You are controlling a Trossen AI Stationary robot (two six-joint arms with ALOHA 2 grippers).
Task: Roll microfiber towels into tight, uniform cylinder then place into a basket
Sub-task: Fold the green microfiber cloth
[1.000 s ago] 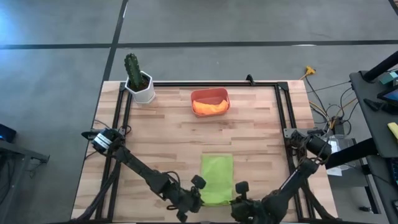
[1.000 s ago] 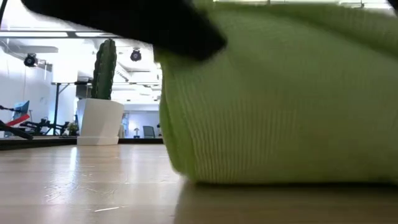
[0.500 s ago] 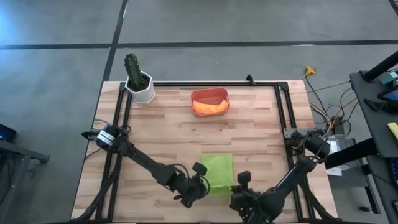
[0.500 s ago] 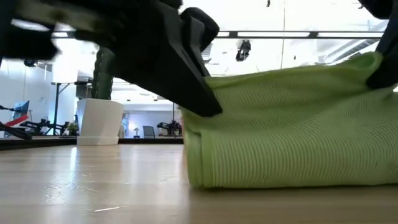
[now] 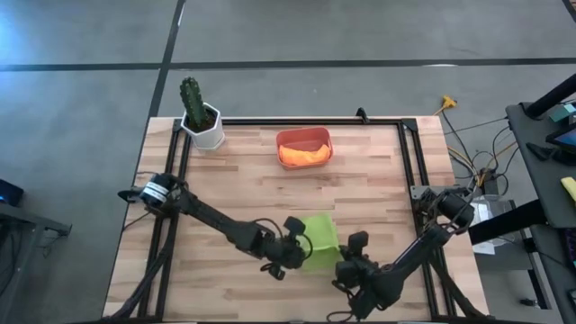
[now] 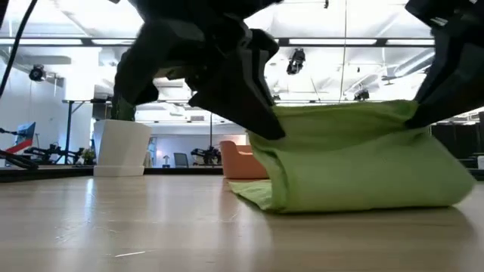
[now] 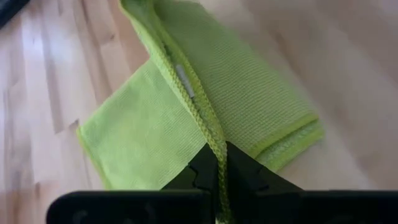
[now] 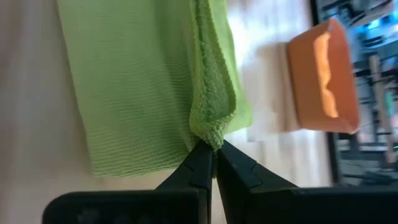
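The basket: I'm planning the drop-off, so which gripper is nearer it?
Left, slightly. The left gripper and right gripper both pinch the green towel, well short of the basket.

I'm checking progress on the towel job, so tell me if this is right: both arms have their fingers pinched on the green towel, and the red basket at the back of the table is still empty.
Not quite. The basket is not empty: the high view shows the orange towel already lying in it. The rest holds: the left gripper and the right gripper each have their fingers pinched on an edge of the green towel.
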